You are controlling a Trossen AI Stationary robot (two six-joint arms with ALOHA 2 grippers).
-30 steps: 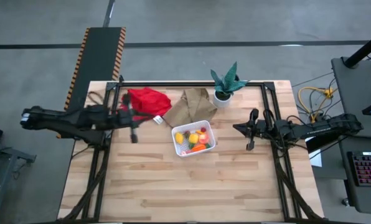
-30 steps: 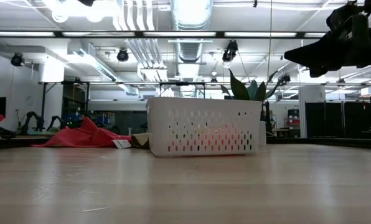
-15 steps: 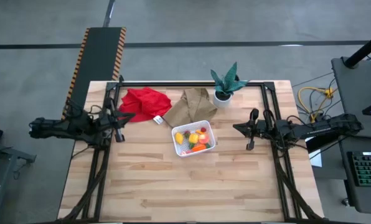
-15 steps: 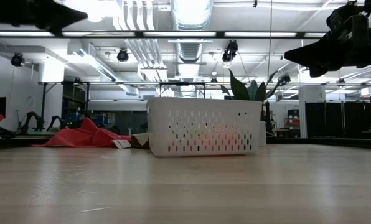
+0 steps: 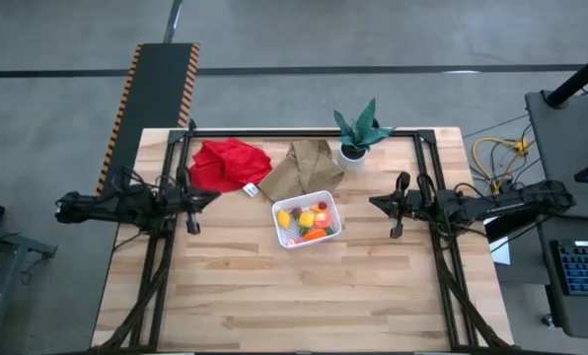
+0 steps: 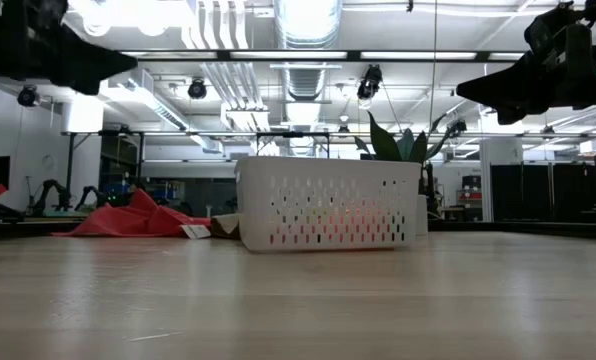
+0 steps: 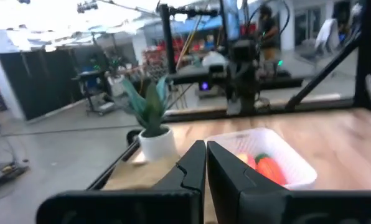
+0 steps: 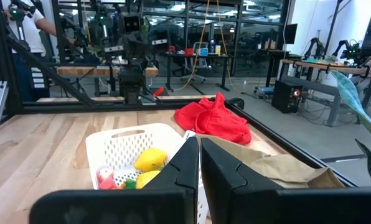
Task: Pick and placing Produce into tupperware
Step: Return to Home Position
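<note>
The low view hides most. The tupperware (image 6: 328, 205) shows only its perforated side wall, with a faint reddish tint through the holes where the produce sits. Both arms are cut off at the top corners as dark shapes.

In the left wrist view the left gripper (image 7: 205, 145) covers the tupperware's near part, so only the orange carrot (image 7: 269, 168), a scrap of green and a reddish-and-yellow piece show over the rim. The right gripper (image 8: 198, 140) likewise blocks part of the tupperware, leaving a yellow lemon (image 8: 149, 159) and a red berry (image 8: 104, 180) visible.

Each gripper has its 2 fingers pressed together on nothing. They hang over the table's left and right parts (either side of the tupperware, apart from it).

From above, the tupperware sits mid-table, slightly skewed to the table edges. The carrot lies along its front wall, long axis roughly left to right. Which end carries the green top cannot be told.
</note>
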